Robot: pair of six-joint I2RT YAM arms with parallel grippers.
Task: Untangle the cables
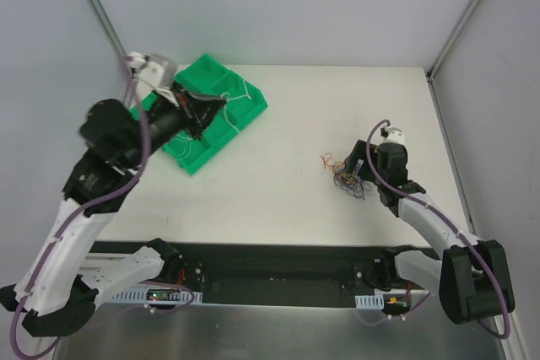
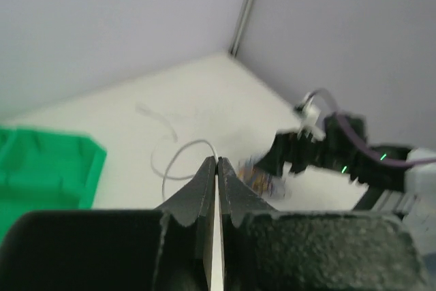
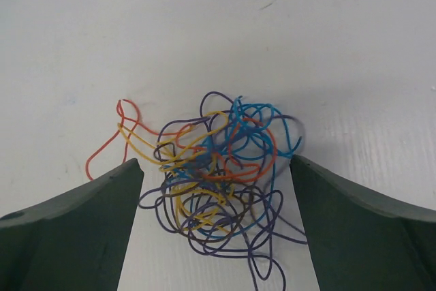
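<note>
Straddling one cable tangle [image 3: 218,189]: right end effector [image 3: 214,160] spread | left end effector [image 2: 216,160] pinching one white cable [image 2: 184,144] | one green tray [image 1: 196,156]

Pale grey walls [image 1: 278,6] enclose a white table [image 1: 295,208] on three sides. Slim metal posts [image 1: 97,6] rise at its two far corners. The light is soft and even, and shadows are faint.

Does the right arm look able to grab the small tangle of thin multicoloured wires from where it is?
Probably yes. The right gripper stands open with a finger on either side of the tangle of thin multicoloured wires on the white table, and nothing lies between.
</note>
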